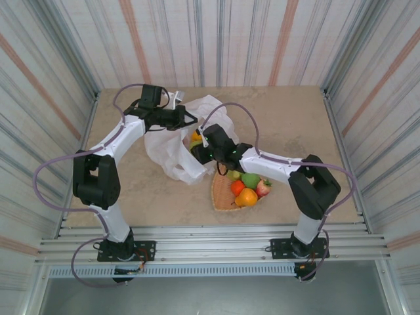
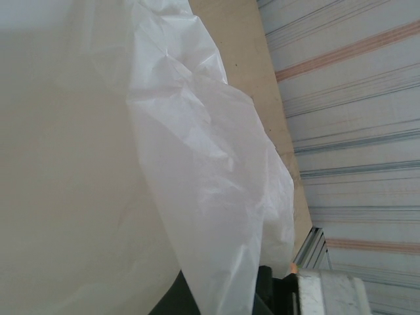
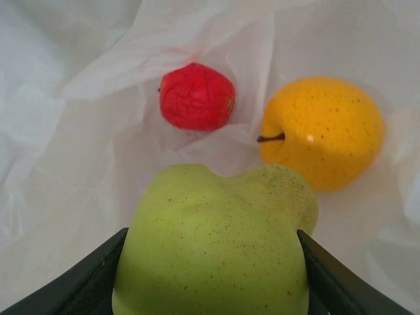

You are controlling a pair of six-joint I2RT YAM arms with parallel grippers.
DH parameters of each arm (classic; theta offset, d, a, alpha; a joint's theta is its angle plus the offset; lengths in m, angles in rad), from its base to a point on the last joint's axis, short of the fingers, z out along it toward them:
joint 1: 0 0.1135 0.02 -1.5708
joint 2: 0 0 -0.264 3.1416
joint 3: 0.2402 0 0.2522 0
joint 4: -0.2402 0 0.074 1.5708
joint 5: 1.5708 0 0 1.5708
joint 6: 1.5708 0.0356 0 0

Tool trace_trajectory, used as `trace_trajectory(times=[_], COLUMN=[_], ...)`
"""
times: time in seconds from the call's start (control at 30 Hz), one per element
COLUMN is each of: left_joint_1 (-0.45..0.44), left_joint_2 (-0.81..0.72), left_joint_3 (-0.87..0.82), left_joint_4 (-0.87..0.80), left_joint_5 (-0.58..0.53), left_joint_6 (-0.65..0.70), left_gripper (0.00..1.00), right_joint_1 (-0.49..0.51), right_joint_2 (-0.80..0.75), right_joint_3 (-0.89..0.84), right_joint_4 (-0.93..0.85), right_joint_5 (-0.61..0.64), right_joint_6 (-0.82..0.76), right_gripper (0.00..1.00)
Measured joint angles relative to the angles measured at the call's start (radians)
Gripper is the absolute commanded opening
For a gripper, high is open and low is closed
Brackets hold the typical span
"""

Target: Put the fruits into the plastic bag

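I see the plastic bag (image 2: 197, 164) thin, crinkled, half-transparent. The green fruit (image 3: 210, 243) is smooth with fine speckles, the orange fruit (image 3: 325, 128) glossy, the red fruit (image 3: 197, 96) matt and cracked. The tray (image 1: 222, 195) looks woven.

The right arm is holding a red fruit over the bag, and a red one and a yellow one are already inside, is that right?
Not quite. The right fingers hold a green fruit, not a red one; the right wrist view shows it. A red fruit and a yellow fruit do lie in the bag.
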Motion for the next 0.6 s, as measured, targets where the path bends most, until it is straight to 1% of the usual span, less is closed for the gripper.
trace_trajectory(times=[0.17,0.43,0.6], left_joint_1=[0.0,0.0,0.0], left_joint_2=[0.0,0.0,0.0], left_joint_3=[0.0,0.0,0.0], left_joint_4=[0.0,0.0,0.0], left_joint_5=[0.0,0.0,0.0], left_joint_6=[-0.002,-0.003,-0.01], left_gripper=[0.0,0.0,0.0], right_joint_1=[0.015,0.015,0.015], right_joint_2=[0.072,0.135,0.208], right_joint_3=[0.012,0.004,0.023], right_joint_4=[0.089,0.247,0.293], right_joint_5=[0.037,0.067,0.08], right_joint_6=[0.062,0.149,0.19], right_gripper=[0.59,0.61,0.64])
